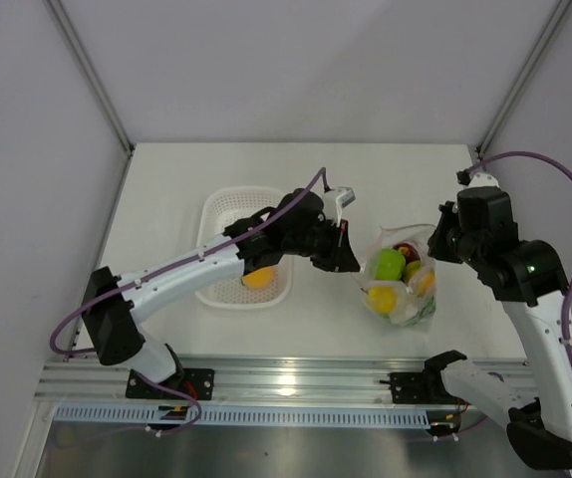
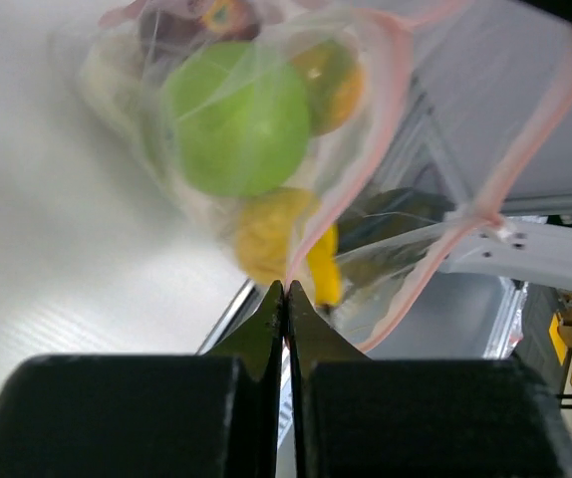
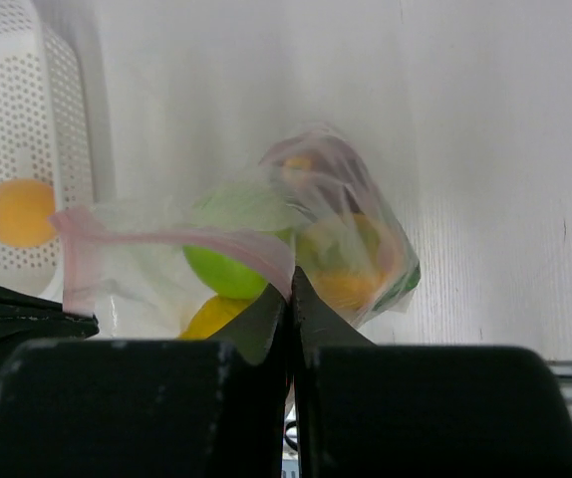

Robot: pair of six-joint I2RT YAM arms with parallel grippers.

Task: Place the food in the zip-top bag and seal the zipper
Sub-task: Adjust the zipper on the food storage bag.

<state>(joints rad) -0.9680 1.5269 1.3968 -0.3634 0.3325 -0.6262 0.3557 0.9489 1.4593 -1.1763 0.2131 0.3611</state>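
Zipper (image 3: 166, 237) is being held stretched crosswise between left gripper (image 2: 284, 291) and right gripper (image 3: 291, 284), both being clamped onto it.

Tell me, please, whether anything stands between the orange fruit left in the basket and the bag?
Yes: the basket's right wall and the left end effector, shut on the bag's pink strip, lie between the orange fruit and the bag. The right end effector pinches that strip too.

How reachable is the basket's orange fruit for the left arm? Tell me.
Probably not yet: the left gripper is shut on the bag, so it must let go first. The fruit lies open in the basket, close under that arm.
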